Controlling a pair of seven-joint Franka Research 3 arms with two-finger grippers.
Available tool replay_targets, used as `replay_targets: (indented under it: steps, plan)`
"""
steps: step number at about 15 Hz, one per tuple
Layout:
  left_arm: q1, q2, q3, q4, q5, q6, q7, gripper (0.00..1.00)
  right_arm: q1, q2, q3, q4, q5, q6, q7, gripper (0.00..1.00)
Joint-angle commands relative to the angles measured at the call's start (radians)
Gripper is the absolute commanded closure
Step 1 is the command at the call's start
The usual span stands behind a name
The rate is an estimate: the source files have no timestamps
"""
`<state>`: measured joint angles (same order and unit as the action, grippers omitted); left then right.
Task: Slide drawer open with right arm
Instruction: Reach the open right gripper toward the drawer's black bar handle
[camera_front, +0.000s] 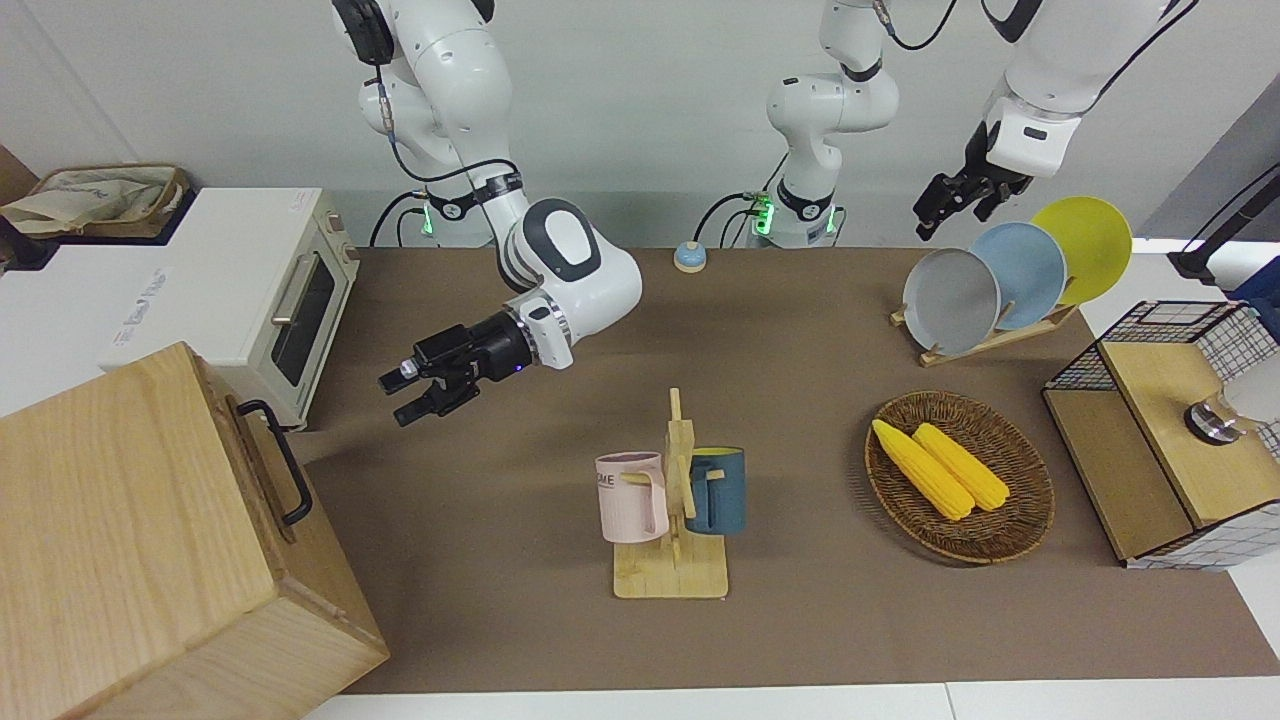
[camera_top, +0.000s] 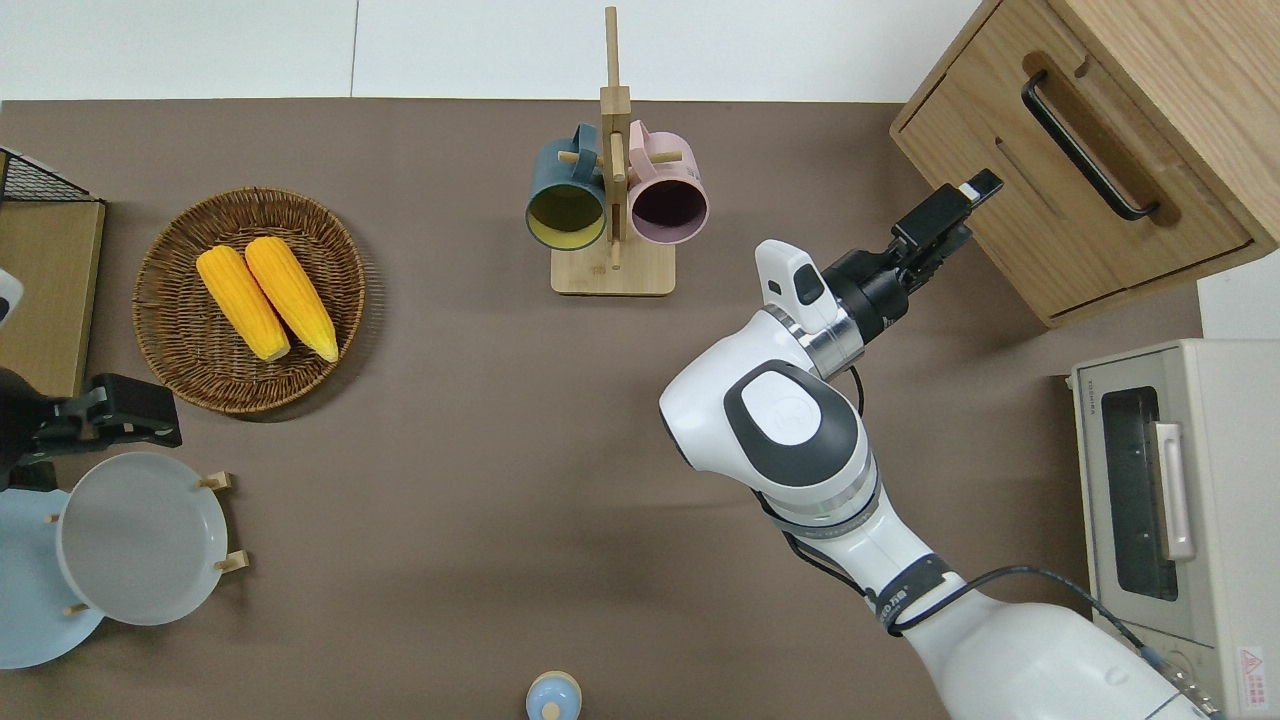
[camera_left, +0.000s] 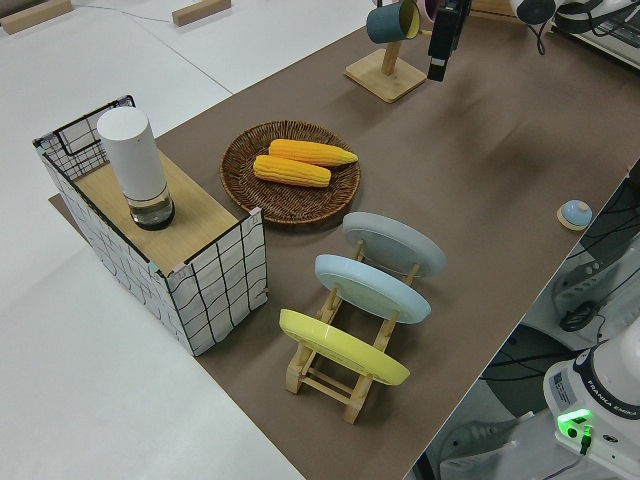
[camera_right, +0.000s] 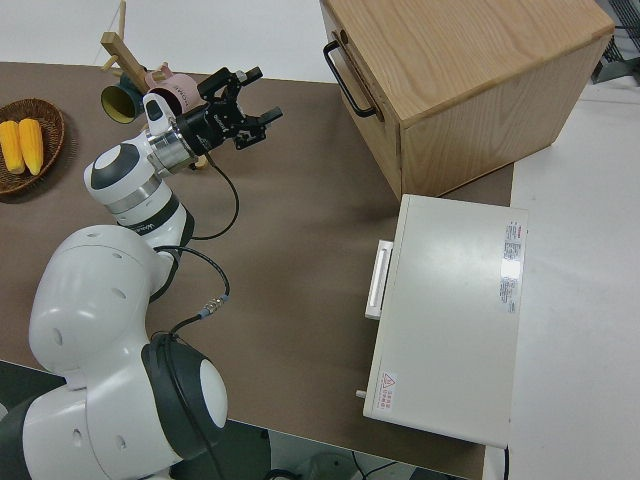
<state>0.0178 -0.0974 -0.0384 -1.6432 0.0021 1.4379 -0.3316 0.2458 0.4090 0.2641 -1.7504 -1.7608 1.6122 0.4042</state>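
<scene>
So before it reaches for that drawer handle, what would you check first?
1. Fingers of the right gripper open enough for the bar: ok, spread apart.
2. Gripper lined up with the black metal bar handle: not ok, it is short of the handle and not touching it.
3. Wide light-wood drawer shut and ready to pull: ok, flush with the pale wooden cabinet.
4. Path to the handle clear: ok, the wooden mug rack stands off to the side.
5. White toaster oven out of the way: ok.
6. Left arm parked: ok.

The drawer (camera_top: 1075, 200) is pale matt wood with a black metal handle (camera_top: 1085, 148); the tabletop (camera_top: 450, 450) is covered in matt brown.
</scene>
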Motion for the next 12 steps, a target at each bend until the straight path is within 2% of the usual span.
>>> replay_targets:
  steps: [1,2,4,6,8,12]
  plan:
    - [-0.002,-0.008,0.006,0.0,-0.005,-0.002,0.009,0.01,-0.005,0.014,-0.003,0.052,0.038,0.028,-0.015,0.017]
    - [-0.002,-0.008,0.006,0.0,-0.005,-0.002,0.009,0.01,-0.008,0.019,-0.003,0.054,0.038,0.028,-0.012,0.017]
    - [-0.004,-0.008,0.006,0.0,-0.005,-0.002,0.009,0.01,-0.019,0.034,-0.006,0.08,0.037,0.032,0.019,0.017]
    - [-0.005,-0.008,0.005,0.0,-0.005,-0.002,0.009,0.01,-0.019,0.044,-0.035,0.095,0.037,0.057,0.044,0.017]
    - [-0.006,-0.008,0.005,0.0,-0.007,-0.002,0.011,0.01,-0.02,0.047,-0.055,0.095,0.04,0.092,0.076,0.019]
    - [-0.004,-0.008,0.006,0.0,-0.005,-0.002,0.009,0.01,-0.025,0.047,-0.118,0.095,0.035,0.181,0.108,0.019]
